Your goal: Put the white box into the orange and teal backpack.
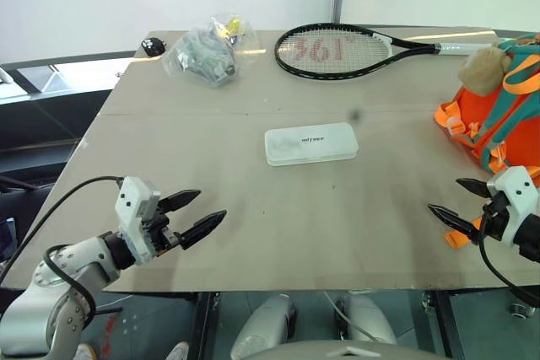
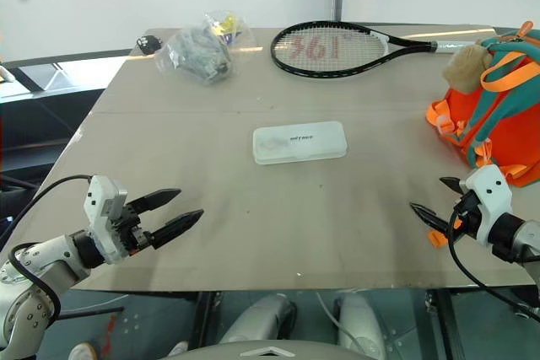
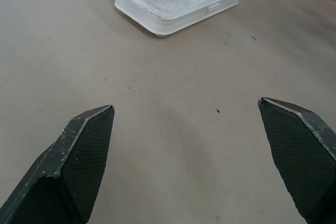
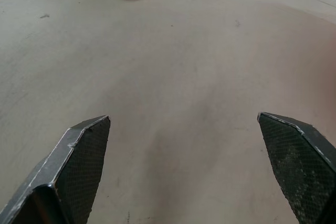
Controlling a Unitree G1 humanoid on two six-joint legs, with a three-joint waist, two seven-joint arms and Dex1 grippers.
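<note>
White box lies flat on table, ahead of and between left gripper and right gripper, both spread wide, empty; orange and teal backpack just beyond right gripper.

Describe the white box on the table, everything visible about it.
The white box is a flat, rounded-rectangular case that looks like matte plastic, with small dark lettering on its lid and a seam around its side. It is closed and lies flat, lid up, near the middle of the table. Nothing else touches it; both hands are well short of it.
</note>
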